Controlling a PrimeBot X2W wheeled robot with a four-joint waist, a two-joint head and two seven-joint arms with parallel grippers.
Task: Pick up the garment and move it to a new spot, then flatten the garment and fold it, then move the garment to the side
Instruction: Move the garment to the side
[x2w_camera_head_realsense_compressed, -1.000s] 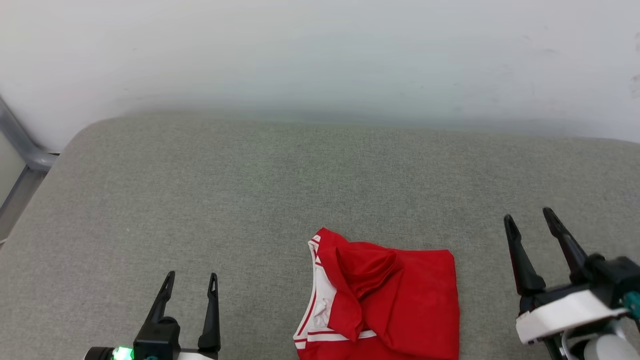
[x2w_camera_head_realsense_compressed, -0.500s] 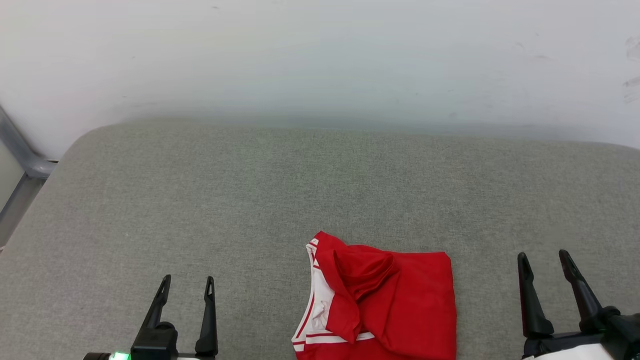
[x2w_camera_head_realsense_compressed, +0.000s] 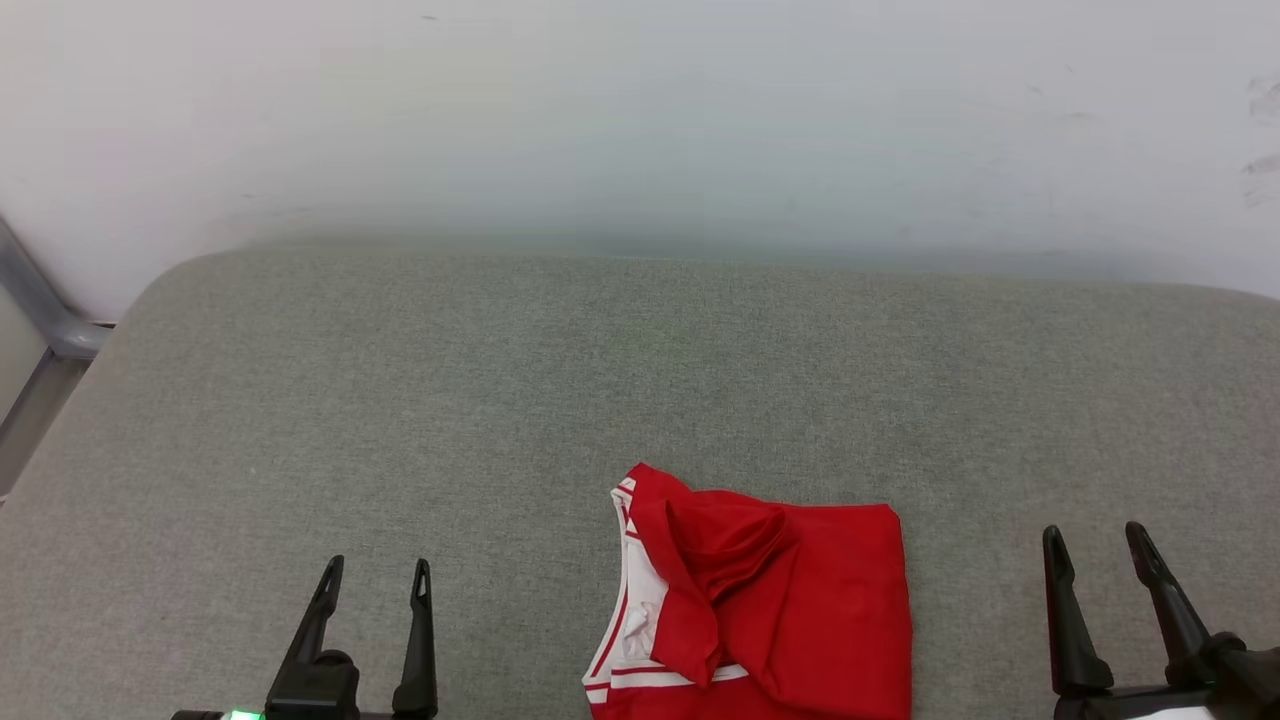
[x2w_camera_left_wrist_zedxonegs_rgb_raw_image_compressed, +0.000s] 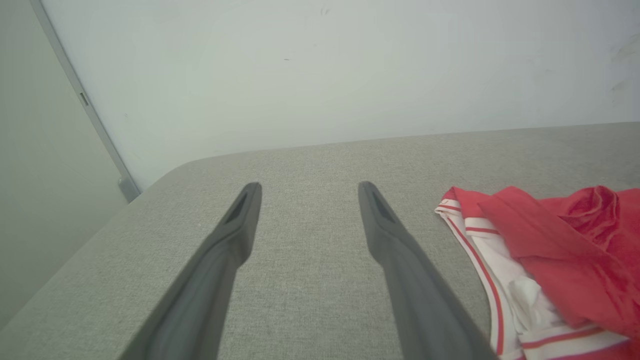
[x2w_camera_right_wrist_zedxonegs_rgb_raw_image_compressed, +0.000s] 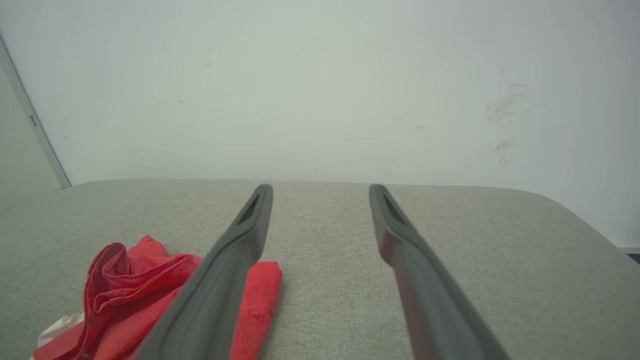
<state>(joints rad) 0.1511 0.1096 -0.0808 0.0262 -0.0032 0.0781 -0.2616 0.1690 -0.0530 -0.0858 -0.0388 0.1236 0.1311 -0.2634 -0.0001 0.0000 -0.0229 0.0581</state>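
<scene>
Red garment, loosely folded, lies on the grey padded surface between the grippers, right of the left gripper and left of the right gripper, both spread wide, empty, clear of it.

garment: red, folded, on grey table
left gripper: spread, empty
right gripper: spread, empty

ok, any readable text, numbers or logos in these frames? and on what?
None readable.
The garment lies folded: plain red cloth and striped trim face up, with no lettering or number showing.
The wall carries faint scuffs, not writing.
</scene>
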